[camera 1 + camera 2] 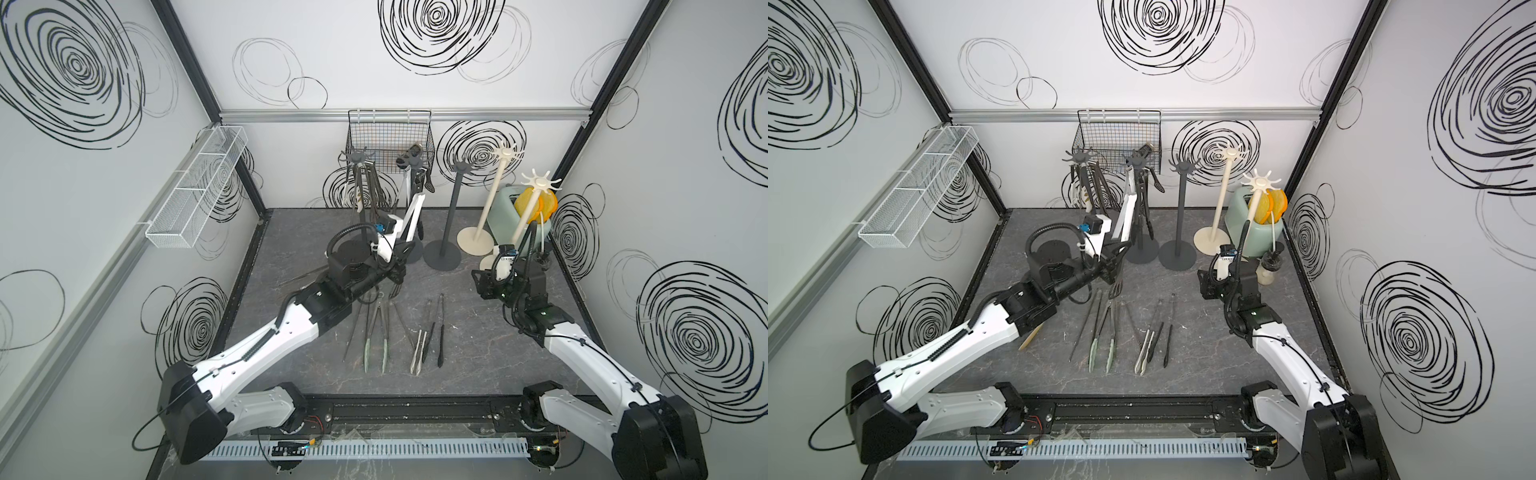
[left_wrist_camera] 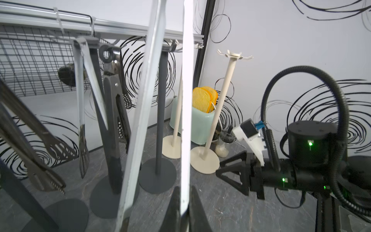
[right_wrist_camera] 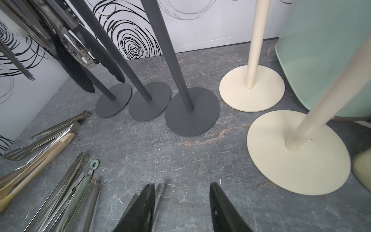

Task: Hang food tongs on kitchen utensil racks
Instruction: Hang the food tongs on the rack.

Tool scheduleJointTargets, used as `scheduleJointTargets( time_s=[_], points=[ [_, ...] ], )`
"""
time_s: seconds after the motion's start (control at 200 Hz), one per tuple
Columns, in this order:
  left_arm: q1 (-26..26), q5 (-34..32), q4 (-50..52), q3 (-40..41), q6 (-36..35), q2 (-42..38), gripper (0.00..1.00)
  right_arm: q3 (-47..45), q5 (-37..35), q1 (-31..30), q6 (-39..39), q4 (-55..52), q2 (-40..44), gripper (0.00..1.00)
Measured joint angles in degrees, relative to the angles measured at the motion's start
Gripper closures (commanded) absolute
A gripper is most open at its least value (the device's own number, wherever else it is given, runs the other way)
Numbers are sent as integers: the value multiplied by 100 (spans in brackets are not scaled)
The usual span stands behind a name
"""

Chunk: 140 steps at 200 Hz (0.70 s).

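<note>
**Carrying step in progress, read left to right.** The leftmost dark grey pole rack with a star of hooks already carries several steel and black-tipped tongs, which hang tips down.

Beside it, the left gripper is clamped on the long white-armed steel tongs, apparently by one arm only. The second arm passes free beside the fingers. The long axis of these tongs stands steep and leans a little. The joined end points up at the head of the second dark grey rack, and the spread tips point down at the gripper, clear of the grey marbled table. The top end does not yet sit on a hook.

The step in hand is judged to be the carry toward the racks. The next move calls for three things:
- settling the top end onto a free hook;
- parting the jaws;
- backing away without brushing the black tongs hanging on that same rack.

The third dark grey rack and the two cream racks stand bare. On the table nearer the robot, loose tongs lie roughly parallel, tips toward the robot's base.

At the right, the right gripper hovers well above the table, jaws apart and empty, to the right of the loose tongs.
</note>
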<state>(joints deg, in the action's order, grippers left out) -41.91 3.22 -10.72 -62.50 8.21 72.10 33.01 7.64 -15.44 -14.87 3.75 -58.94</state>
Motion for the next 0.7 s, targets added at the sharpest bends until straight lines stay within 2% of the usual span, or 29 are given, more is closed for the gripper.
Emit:
scheduleJointTargets(
  time_s=[0.235, 0.39, 0.7],
  points=[
    [133, 564, -518, -1255, 59, 1499, 100, 0, 221, 63, 9, 13, 0, 53],
    [391, 979, -660, -2065, 411, 2378, 100, 0, 321, 109, 13, 15, 0, 53],
    [763, 1458, -855, -2911, 1032, 3270, 100, -2, 439, 195, 17, 17, 0, 53]
  ],
)
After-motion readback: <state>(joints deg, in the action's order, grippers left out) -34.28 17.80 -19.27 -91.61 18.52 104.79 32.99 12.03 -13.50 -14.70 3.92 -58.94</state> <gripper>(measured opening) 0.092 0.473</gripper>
